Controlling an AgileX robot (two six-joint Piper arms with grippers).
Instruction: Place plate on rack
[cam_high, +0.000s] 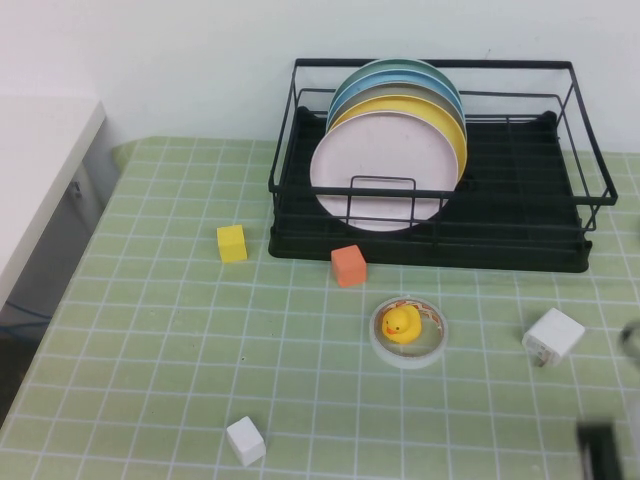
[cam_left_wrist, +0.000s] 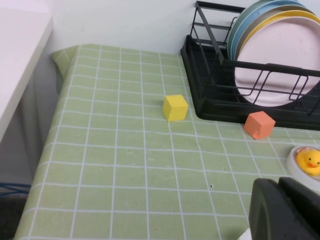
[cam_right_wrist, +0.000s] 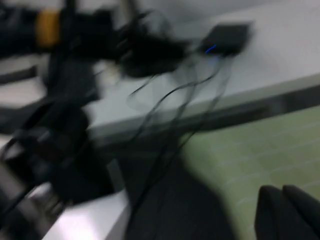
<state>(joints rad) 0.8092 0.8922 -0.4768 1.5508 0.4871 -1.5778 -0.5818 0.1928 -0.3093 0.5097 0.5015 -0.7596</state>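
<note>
The pale pink plate, stiff, smooth and likely breakable, best pinched by its rim, stands upright in the black rack at upper center, while the left gripper and right gripper sit closed and empty at the frame's lower edge.

You have the pale pink plate standing upright at the front of a row of plates in the black wire dish rack, with a yellow plate directly behind it. On your green checked tablecloth lie a yellow cube, an orange cube, a white cube, a rubber duck inside a tape roll, and a white charger.
</note>
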